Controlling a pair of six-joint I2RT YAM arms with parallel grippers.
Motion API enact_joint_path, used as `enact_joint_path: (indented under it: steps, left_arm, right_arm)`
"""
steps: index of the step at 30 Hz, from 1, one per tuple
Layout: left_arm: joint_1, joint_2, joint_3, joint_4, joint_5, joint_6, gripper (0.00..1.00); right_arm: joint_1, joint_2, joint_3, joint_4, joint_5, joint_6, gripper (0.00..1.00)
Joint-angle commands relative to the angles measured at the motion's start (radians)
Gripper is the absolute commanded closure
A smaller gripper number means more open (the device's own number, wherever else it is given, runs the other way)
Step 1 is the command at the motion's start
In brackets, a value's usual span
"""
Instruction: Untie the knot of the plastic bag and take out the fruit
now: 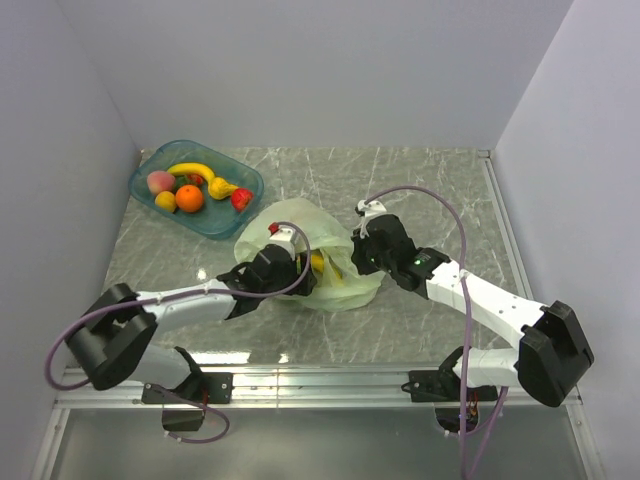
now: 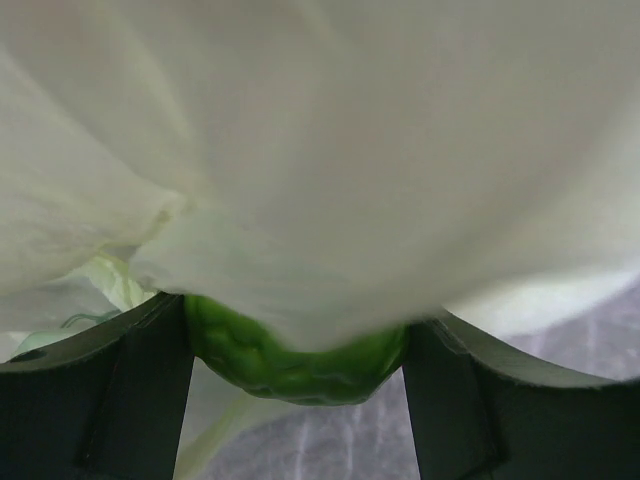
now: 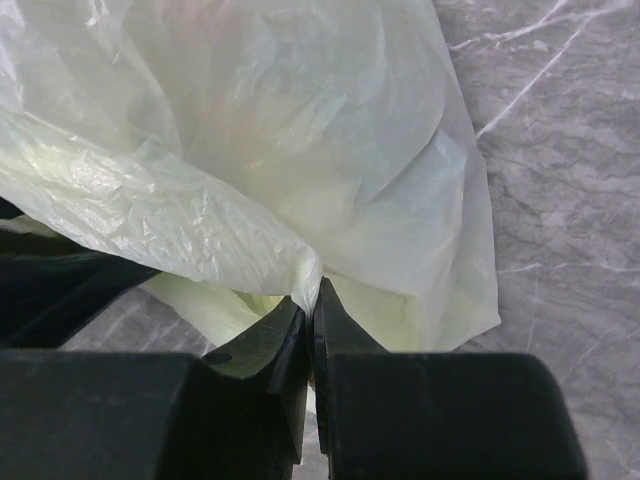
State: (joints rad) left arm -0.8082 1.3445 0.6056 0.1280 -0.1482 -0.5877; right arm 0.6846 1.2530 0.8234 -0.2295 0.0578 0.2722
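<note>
The pale green plastic bag (image 1: 310, 215) lies mid-table with its mouth held open; no knot shows. My left gripper (image 1: 303, 266) reaches into the mouth. In the left wrist view the bag film (image 2: 320, 150) drapes over my left gripper (image 2: 295, 395), whose jaws are closed on a bumpy green fruit (image 2: 290, 365). My right gripper (image 1: 358, 262) is shut on a fold of the bag's right edge; in the right wrist view the gripper (image 3: 313, 305) pinches the bag film (image 3: 250, 150). Something yellow (image 1: 320, 265) shows inside the bag.
A blue tray (image 1: 145, 165) stands at the back left, holding a banana (image 1: 190, 170), an orange (image 1: 189, 198), a peach (image 1: 160, 182) and other small fruit. White walls close in the grey marble table (image 1: 440, 190) on three sides.
</note>
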Motion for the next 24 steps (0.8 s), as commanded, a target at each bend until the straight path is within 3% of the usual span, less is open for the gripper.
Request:
enact_joint_path:
  steps: [1,4,5,7,8,11,18,24]
  left_arm:
    - [0.003,0.05,-0.006,0.11,-0.072,-0.047,0.89]
    - [0.004,0.077,-0.016,0.145,-0.183,-0.081,0.73]
    - [0.004,0.081,-0.021,0.16,-0.212,-0.087,0.56]
    - [0.004,0.071,-0.017,0.159,-0.217,-0.089,0.34]
    - [0.001,0.064,-0.012,0.148,-0.215,-0.092,0.18]
    - [-0.02,0.007,-0.013,0.115,-0.24,-0.107,0.02]
    - [-0.078,-0.192,-0.018,-0.082,-0.347,-0.127,0.01]
    - [-0.097,-0.239,0.02,-0.125,-0.298,0.034,0.01]
  right_arm:
    - [-0.002,-0.032,-0.013,0.045,-0.018,0.004,0.9]
    - [-0.002,-0.038,-0.021,0.053,-0.027,0.004,0.87]
    - [-0.002,-0.037,-0.021,0.053,-0.029,0.004,0.84]
    - [0.0,-0.041,-0.023,0.052,-0.033,0.001,0.8]
    - [0.0,-0.043,-0.024,0.053,-0.033,0.001,0.76]
    - [0.0,-0.05,-0.03,0.056,-0.033,0.001,0.73]
    - [0.001,-0.055,-0.032,0.062,-0.041,0.002,0.71]
    - [0.001,-0.058,-0.038,0.071,-0.042,0.005,0.71]
